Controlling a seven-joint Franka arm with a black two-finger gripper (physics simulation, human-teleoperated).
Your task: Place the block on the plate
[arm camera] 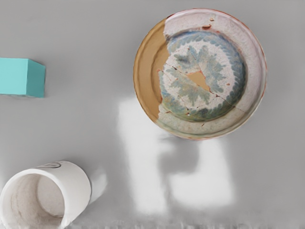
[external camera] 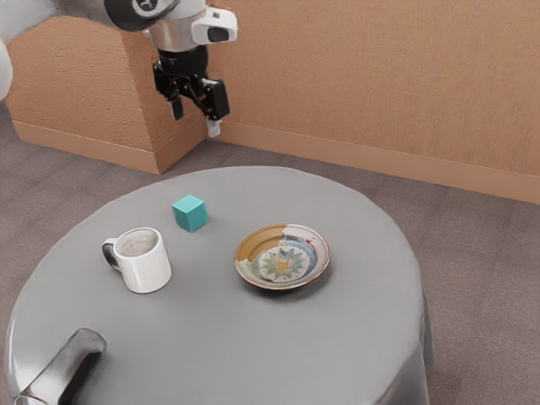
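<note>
1. The round grey worktop (external camera: 337, 354) spreads across the exterior view's lower part.
2. The gripper (external camera: 196, 121) hangs upper left, its jaws spread.
3. The patterned plate (external camera: 283, 263) sits near centre.
4. A white mug (external camera: 147, 268) stands left.
5. The teal block (external camera: 190, 214) rests on the worktop, left of centre, well apart from the plate.

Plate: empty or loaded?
Empty. The plate shows its painted center uncovered in both views; the block sits apart from it on the table.
</note>
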